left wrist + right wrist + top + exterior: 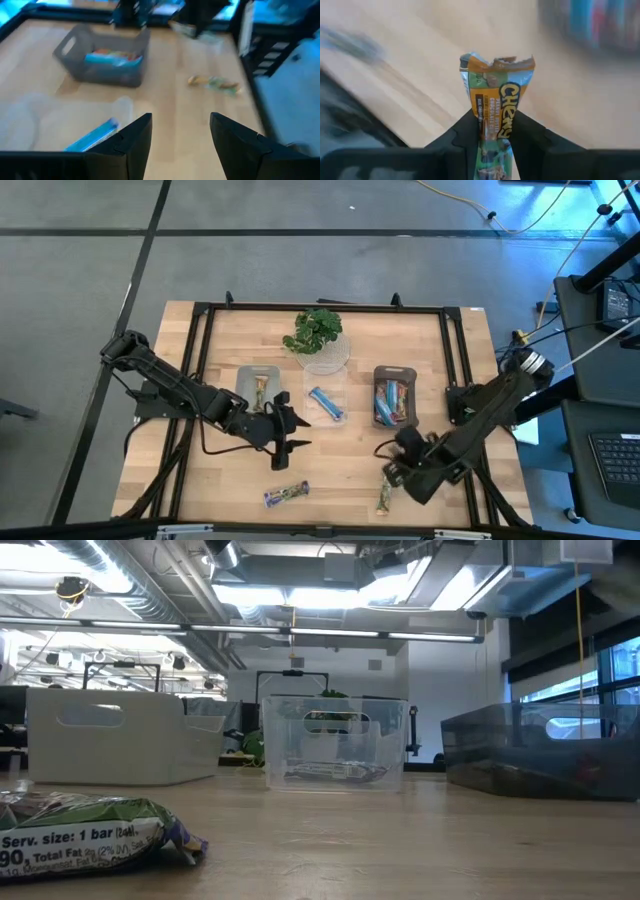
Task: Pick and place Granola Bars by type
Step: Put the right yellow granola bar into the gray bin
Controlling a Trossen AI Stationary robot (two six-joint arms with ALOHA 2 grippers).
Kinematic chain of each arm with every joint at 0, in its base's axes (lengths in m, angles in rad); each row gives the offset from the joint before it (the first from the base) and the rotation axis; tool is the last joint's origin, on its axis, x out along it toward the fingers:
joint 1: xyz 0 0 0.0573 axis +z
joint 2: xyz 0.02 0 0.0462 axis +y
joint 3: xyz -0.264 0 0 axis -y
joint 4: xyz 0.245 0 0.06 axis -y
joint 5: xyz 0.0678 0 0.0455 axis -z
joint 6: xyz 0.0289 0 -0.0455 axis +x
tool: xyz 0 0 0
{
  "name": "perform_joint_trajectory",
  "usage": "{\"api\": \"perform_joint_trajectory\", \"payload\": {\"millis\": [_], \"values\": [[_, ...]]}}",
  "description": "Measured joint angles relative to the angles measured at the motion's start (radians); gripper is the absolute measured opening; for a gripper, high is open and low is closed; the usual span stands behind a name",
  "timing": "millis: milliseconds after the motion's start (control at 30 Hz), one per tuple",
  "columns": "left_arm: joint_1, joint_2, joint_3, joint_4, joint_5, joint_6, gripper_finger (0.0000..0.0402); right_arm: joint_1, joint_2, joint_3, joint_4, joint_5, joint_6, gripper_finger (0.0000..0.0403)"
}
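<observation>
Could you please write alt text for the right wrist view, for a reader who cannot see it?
The right hand is shut on a granola bar in an orange-and-green wrapper, which sticks up between its two dark fingers. Behind it lies the light wooden table, with a blurred dark bin of colourful bars at one corner.

Robotics lab or workshop, by look of it. My wooden table (330,455) sits inside black metal frame (200,340) on grey concrete floor (300,240). Beyond table: exposed ducts and strip lights (330,595) on open ceiling, yellow cable (470,205) across floor, desk with keyboard (615,460) just beside table's right edge.
</observation>
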Motion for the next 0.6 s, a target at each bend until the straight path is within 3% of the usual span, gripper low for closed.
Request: {"api": "perform_joint_trajectory", "payload": {"millis": [167,333,467,600], "values": [[0.0,0.0,0.0,0.174,0.027,0.066,0.0191,-0.003,-0.091,0.109,0.038,0.527,-0.327,0.0103],[0.028,0.0,0.0,0.334,0.027,0.113,0.0189,-0.008,-0.131,0.217,0.198,0.854,-0.787,0.0103],[0.066,0.017,0.0,0.435,0.083,0.115,0.0188,-0.034,-0.133,0.274,0.391,0.894,-1.146,0.0103],[0.107,0.063,0.0,0.561,0.191,0.115,0.0183,-0.078,-0.132,0.277,0.608,0.748,-1.427,0.0103]]}}
